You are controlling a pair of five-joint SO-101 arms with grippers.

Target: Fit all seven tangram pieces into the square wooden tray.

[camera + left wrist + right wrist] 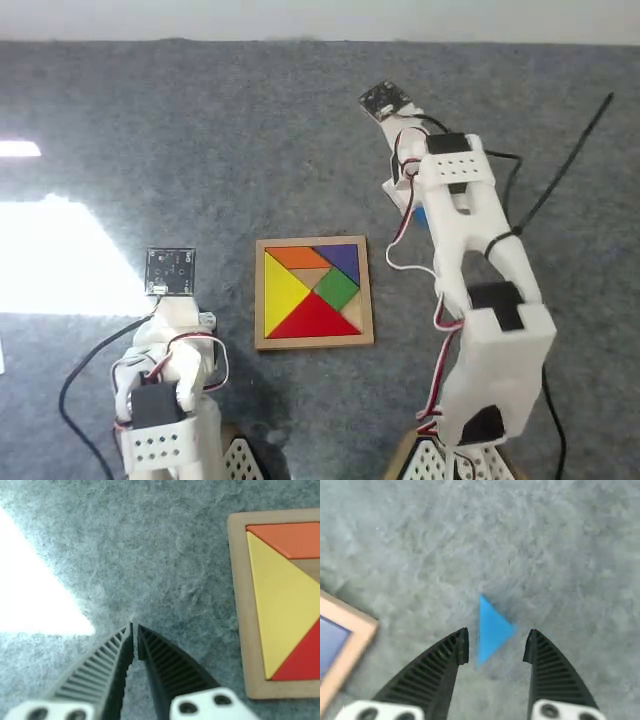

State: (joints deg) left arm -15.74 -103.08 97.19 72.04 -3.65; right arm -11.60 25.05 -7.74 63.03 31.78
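Observation:
The square wooden tray lies mid-table with orange, purple, green, yellow and red pieces set in it. Bare wood shows in a small triangle at its centre and along its right side. A small blue triangle lies flat on the grey mat to the right of the tray, and a bit of it peeks out beside the right arm. My right gripper is open, with one finger on each side of the blue triangle, just above it. My left gripper is shut on nothing over bare mat left of the tray.
Grey felt covers the table. A bright patch of light falls on its left side. A black cable runs off behind the right arm. The left arm sits low at the front left.

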